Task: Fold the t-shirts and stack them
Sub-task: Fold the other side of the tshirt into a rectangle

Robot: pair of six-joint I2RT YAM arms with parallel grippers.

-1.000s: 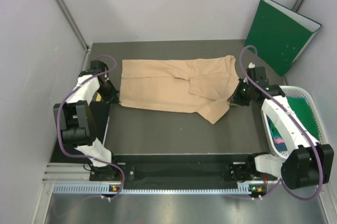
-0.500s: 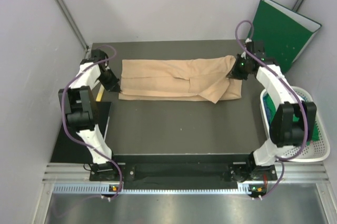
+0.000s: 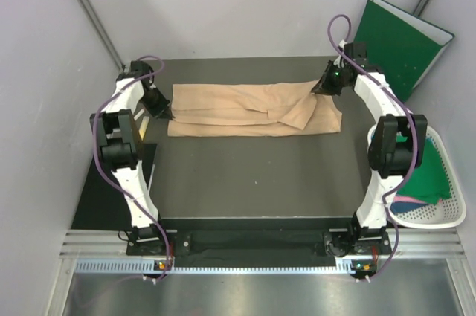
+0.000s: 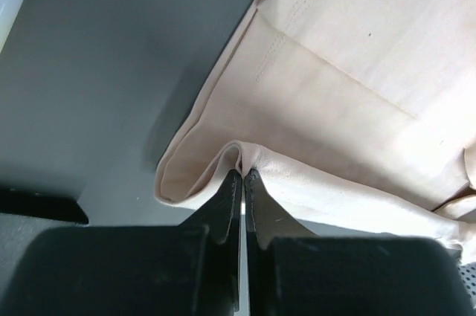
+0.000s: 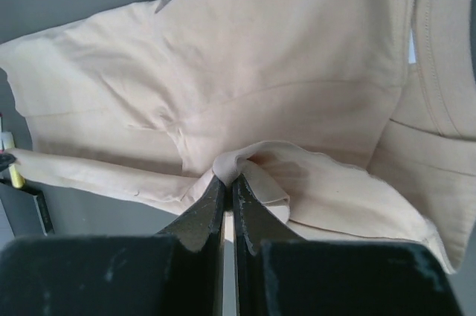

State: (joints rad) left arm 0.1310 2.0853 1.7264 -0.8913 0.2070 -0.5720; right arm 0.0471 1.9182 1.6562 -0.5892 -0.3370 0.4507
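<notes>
Midway through the lengthwise fold of the pale peach-beige soft cloth t-shirt (image 3: 253,110), stretched along the far half of the dark grey table (image 3: 245,182), with left gripper (image 3: 165,114) and right gripper (image 3: 318,89) each clamped on a raised edge at its ends — next, likely laying both edges down level, then releasing.

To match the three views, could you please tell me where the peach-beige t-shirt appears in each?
Top external: peach-beige t-shirt spread across the far half of the dark table.
Left wrist: t-shirt fills the upper right, its edge pinched by the left gripper.
Right wrist: t-shirt fills most of the frame, a fold pinched by the right gripper.
Shared landmark: the dark table.
</notes>
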